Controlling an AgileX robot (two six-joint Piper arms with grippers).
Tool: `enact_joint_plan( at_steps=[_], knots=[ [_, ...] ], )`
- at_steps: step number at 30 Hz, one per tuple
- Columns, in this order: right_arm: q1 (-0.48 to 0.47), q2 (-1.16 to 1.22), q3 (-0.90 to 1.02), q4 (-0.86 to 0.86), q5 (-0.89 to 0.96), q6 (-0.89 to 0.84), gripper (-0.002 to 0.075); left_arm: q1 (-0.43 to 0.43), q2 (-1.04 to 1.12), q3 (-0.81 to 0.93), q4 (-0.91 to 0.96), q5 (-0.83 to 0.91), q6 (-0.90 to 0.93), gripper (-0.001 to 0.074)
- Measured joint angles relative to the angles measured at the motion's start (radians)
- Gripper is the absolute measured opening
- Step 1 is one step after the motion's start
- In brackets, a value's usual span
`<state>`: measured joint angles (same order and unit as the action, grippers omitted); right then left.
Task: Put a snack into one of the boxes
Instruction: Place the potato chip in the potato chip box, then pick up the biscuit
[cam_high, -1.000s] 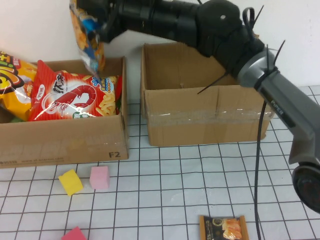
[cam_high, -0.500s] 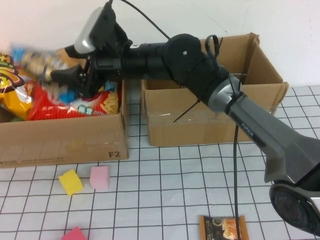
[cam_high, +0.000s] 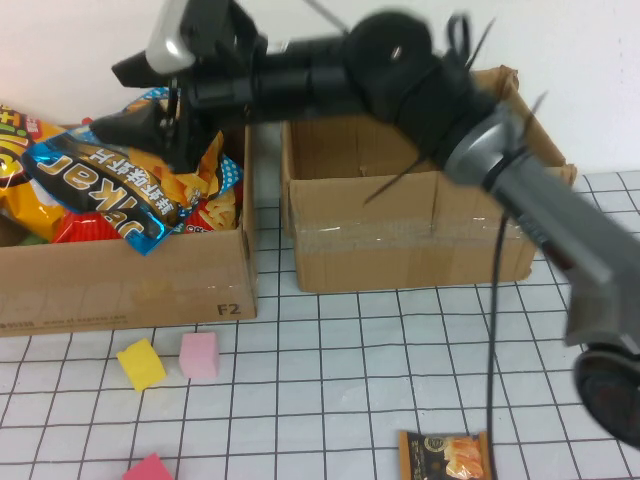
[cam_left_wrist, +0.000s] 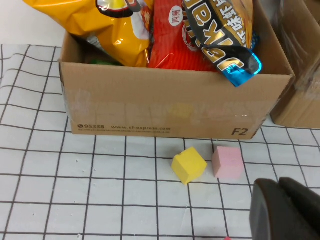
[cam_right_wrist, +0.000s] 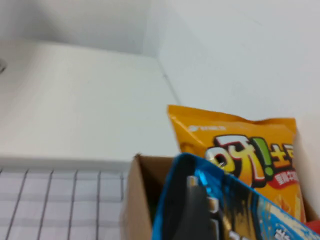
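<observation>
A blue and black snack bag (cam_high: 110, 185) lies tilted in the left cardboard box (cam_high: 130, 285), on top of a red snack bag (cam_high: 85, 228) and next to a yellow one (cam_high: 25, 170). One corner of it hangs over the box's front wall (cam_left_wrist: 165, 107). My right gripper (cam_high: 135, 105) hovers just above the bag with its fingers apart; one finger (cam_right_wrist: 192, 215) shows against the bag (cam_right_wrist: 250, 210). My left gripper (cam_left_wrist: 287, 210) is shut and empty, well above the table. The right box (cam_high: 410, 250) holds nothing I can see.
A small orange snack packet (cam_high: 447, 455) lies at the table's front edge. A yellow cube (cam_high: 141, 363), a pink cube (cam_high: 199, 354) and a magenta cube (cam_high: 150, 468) lie in front of the left box. My right arm stretches across over the right box.
My right arm swung the blue bag from high above down over the left box. The bag now lies still in the box. The arm is still moving.
</observation>
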<state>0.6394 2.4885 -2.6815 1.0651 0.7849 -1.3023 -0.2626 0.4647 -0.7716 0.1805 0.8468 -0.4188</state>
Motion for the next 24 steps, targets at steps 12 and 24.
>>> enact_joint_plan(
  at_steps=[12, 24],
  knots=[
    [-0.007, -0.205, -0.001, -0.583, 0.429, 0.465, 0.0011, 0.0, 0.06, 0.0, -0.135, -0.002, 0.135, -0.0002],
    [-0.012, -0.411, 0.382, -0.943, 0.429, 0.649, 0.0004, 0.0, 0.235, 0.0, -0.24, -0.024, 0.282, -0.0002]
  ],
)
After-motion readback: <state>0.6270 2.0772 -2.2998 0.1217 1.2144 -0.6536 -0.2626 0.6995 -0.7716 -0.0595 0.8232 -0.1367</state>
